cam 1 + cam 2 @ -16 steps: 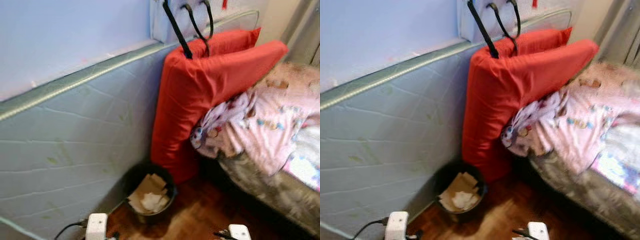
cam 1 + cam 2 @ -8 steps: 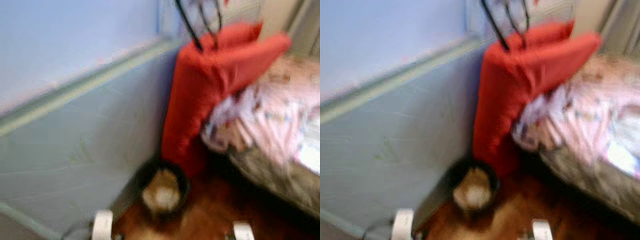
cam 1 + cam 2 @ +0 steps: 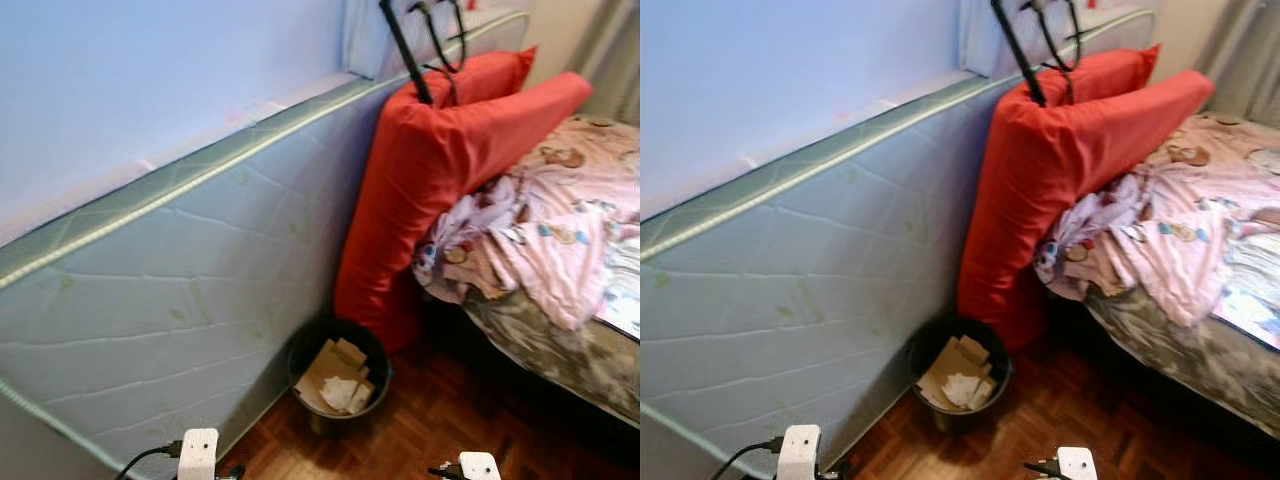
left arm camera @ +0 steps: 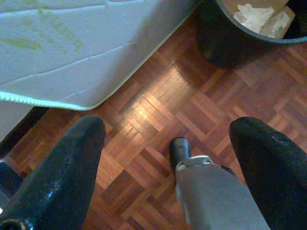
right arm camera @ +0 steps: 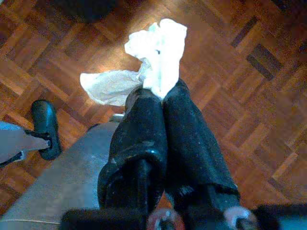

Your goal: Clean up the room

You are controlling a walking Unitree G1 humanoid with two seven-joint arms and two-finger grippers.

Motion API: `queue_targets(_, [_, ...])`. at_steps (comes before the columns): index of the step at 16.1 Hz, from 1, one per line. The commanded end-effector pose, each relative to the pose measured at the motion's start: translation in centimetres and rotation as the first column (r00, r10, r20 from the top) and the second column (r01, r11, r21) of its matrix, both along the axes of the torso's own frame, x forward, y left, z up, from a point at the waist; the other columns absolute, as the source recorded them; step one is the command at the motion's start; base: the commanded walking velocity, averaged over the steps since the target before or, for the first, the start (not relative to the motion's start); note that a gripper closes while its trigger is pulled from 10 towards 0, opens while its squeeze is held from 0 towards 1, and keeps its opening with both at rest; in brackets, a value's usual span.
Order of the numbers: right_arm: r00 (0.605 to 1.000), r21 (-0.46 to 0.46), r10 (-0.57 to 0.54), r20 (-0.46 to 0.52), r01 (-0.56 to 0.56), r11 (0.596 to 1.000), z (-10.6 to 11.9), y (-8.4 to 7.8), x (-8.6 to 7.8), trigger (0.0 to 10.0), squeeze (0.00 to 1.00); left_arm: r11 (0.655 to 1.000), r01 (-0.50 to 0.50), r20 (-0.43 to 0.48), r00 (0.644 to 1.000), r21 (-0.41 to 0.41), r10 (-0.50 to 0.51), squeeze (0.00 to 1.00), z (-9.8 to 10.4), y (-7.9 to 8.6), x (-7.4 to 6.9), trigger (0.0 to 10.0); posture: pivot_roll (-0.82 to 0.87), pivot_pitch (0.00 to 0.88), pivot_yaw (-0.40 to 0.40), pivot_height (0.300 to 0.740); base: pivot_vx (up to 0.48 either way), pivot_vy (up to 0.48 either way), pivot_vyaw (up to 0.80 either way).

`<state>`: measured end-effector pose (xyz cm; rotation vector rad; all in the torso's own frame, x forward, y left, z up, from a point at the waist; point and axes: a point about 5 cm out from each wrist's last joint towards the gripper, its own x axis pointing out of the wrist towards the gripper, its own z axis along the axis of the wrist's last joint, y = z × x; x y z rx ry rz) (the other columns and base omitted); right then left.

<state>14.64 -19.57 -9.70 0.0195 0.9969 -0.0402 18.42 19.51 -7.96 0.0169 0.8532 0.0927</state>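
Right wrist view shows the right gripper (image 5: 160,93) with its two black fingers pressed together, pinching one crumpled white tissue (image 5: 144,67) that sticks out past the tips above the parquet floor (image 5: 249,76). The left gripper (image 4: 168,139) hangs with its two fingers (image 4: 67,167) spread wide apart and nothing between them, above the same wooden floor, with one of the robot's feet (image 4: 180,149) below it. Ahead stands one black waste bin (image 3: 338,385), holding cardboard and paper scraps (image 3: 335,378). The bin sits on the floor against one pale quilted mattress (image 3: 190,290) leaning on its side along the wall. Beside the bin, one folded red cushion stands propped against that mattress. One bed (image 3: 560,340) with one rumpled pink patterned blanket (image 3: 550,240) lies to the right.
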Motion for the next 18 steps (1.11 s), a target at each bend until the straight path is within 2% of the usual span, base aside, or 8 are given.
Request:
queue_targets(1, [1.0, -0.004, -0.001, -0.001, 0.001, 1.0, 0.0, -0.16, -0.05, 10.0, 0.0, 1.0, -0.01, -0.014, 1.0, -0.002, 0.01, 0.0, -0.11, 0.15, -0.18, 10.0, 0.0, 0.0, -0.006, 0.74, 0.0, 0.0, 0.0])
queue_targets(10, [1.0, -0.011, 0.025, 0.0, -0.025, 1.0, 0.02, -0.12, -0.02, 10.0, 0.0, 1.0, -0.006, -0.015, 1.0, -0.002, 0.006, 0.0, -0.09, 0.12, -0.12, 10.0, 0.0, 0.0, -0.002, 0.74, 0.0, 0.0, 0.0])
queue_targets(14, [1.0, -0.013, 0.022, -0.001, -0.022, 1.0, 0.04, -0.15, 0.03, 10.0, 0.0, 1.0, -0.004, -0.012, 1.0, -0.002, 0.004, 0.0, -0.03, 0.09, 0.0, 10.0, 0.0, 0.0, -0.008, 0.74, 0.0, 0.0, 0.7])
queue_targets(18, [1.0, -0.01, 0.009, -0.003, -0.01, 1.0, 0.03, -0.17, 0.05, 10.0, 0.0, 1.0, -0.012, -0.012, 1.0, -0.002, 0.012, 0.0, -0.06, 0.08, -0.06, 10.0, 0.0, 0.0, -0.01, 0.74, 0.0, 0.0, 0.0])
